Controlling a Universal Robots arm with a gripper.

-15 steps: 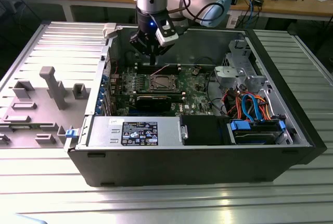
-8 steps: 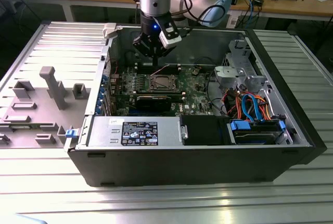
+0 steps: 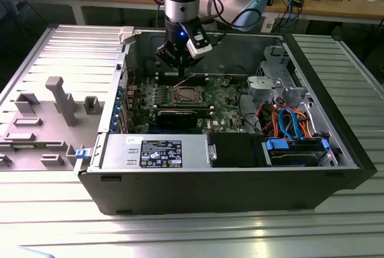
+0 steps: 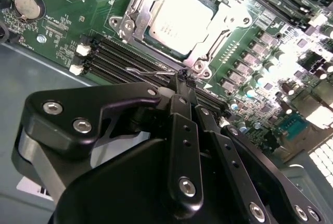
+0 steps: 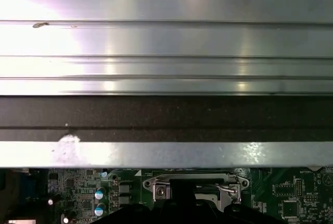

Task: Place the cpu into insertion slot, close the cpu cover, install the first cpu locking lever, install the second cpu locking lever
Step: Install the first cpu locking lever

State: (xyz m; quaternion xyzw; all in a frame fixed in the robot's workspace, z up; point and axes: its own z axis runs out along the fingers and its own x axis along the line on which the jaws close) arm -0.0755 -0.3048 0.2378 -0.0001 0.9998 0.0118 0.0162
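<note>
Gripper seen in second wrist view: matte black fingers pressed together at tips, thin bright wire lever pinched between them (contact appears firm). Just beyond tips, cpu is seated in insertion slot, dull silver square, flat. Cpu cover, silver frame plate, is lying closed around chip. Green board and long black memory slots lie beside fingertips. In exterior view, gripper hangs above socket inside open black computer case. First wrist view shows ribbed aluminium table beyond case wall.
</note>
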